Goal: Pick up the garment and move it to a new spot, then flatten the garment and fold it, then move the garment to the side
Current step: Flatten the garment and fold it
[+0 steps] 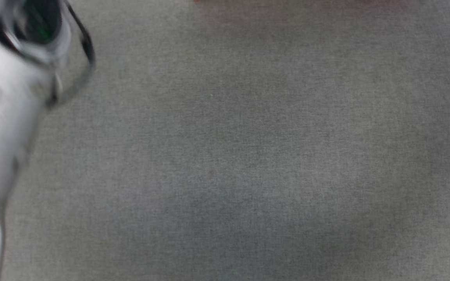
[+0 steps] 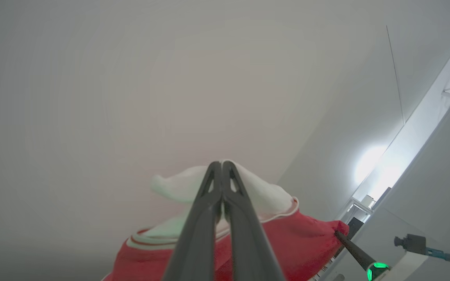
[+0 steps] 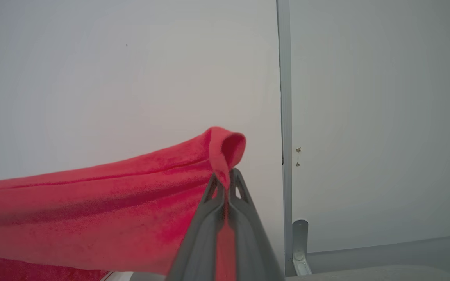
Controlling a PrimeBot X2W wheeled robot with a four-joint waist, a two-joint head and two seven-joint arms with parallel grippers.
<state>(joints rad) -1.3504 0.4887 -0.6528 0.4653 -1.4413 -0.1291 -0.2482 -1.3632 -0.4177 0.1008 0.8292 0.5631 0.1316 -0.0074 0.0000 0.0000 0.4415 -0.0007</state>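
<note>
**Jersey (image 2: pixel 299 242) held up by two small pinches**

Head view: a blurred pale forearm (image 1: pixel 2 117) crosses the left edge above the grey surface (image 1: pixel 248 156), which is probably where the cloth will land.

Left wrist view: the left gripper (image 2: pixel 222 164) is closed on the white sleeve, and the red body sags below it.

Right wrist view: the right gripper (image 3: pixel 227 177) is clamped on a rolled red hem, with the wall (image 3: pixel 131 78) behind it.

Either bite is slight (only a fold of fabric). If the arms pull the cloth tighter, one end may slip free and crumple.
</note>
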